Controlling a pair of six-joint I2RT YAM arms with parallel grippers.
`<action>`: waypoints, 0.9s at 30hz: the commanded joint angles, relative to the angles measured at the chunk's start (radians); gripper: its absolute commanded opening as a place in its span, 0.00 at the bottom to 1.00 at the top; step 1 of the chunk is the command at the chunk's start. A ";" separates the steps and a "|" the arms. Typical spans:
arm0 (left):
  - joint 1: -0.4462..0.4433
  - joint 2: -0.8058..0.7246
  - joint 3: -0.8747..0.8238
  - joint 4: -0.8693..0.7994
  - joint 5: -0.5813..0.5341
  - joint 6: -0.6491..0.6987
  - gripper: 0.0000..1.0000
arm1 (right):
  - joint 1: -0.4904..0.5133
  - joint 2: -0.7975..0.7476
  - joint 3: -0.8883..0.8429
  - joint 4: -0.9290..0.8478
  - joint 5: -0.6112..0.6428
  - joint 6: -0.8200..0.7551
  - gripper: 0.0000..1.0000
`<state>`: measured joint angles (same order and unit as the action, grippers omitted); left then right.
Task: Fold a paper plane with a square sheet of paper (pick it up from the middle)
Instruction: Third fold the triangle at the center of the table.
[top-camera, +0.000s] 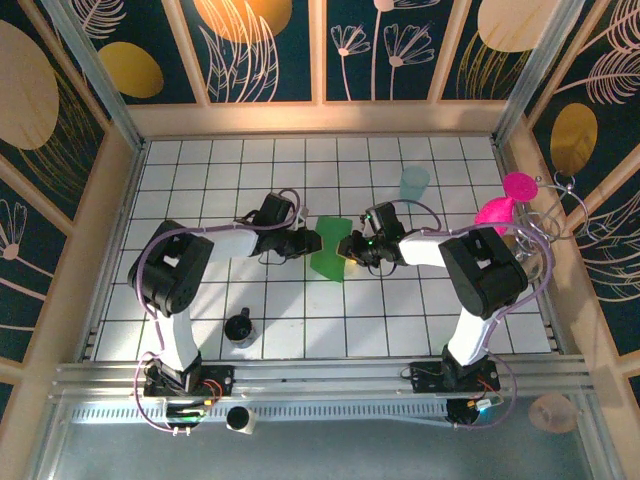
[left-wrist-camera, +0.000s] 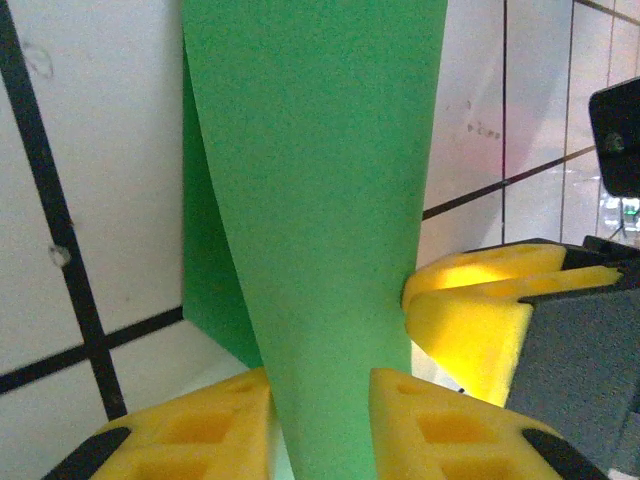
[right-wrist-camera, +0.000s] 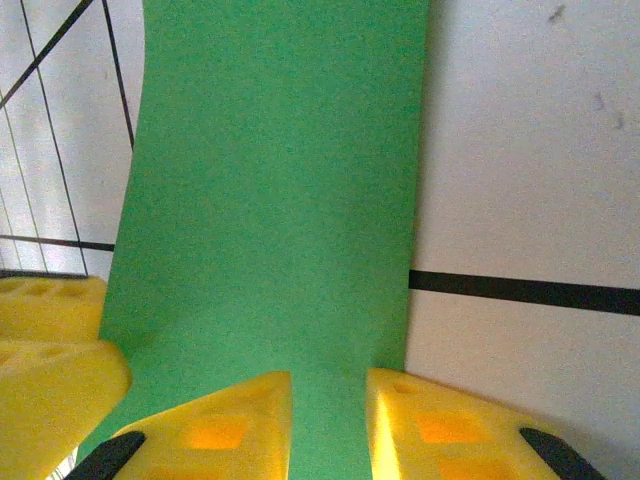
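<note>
Now, at mid-desk (top-camera: 400, 320), your left hand (top-camera: 303, 243) & right hand (top-camera: 352, 247) each meet the square sheet of paper (top-camera: 327, 255) from opposite sides, the sheet bowed between them. Looks like an early lengthwise fold. Next move needs edges matched evenly, w/o tearing.

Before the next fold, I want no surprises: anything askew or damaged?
The thin bright green paper sheet is bowed between the left claw and right claw, narrow at the middle, flaring toward both ends. No tear shows. The pale teal translucent cup stands upright.
</note>
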<state>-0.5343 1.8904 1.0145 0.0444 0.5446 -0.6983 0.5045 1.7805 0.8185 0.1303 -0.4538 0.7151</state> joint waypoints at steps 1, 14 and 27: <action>0.010 0.031 0.034 -0.047 0.028 0.042 0.27 | -0.006 0.027 0.016 -0.038 0.010 -0.040 0.27; 0.025 0.097 0.117 -0.105 0.037 0.053 0.18 | -0.006 0.032 0.008 -0.023 0.004 -0.058 0.27; 0.025 -0.061 -0.082 0.083 -0.084 -0.174 0.03 | 0.026 -0.202 -0.031 0.043 0.179 -0.242 0.44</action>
<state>-0.5167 1.8984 0.9920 0.0414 0.5064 -0.7639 0.5079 1.6535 0.8043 0.1368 -0.3809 0.5777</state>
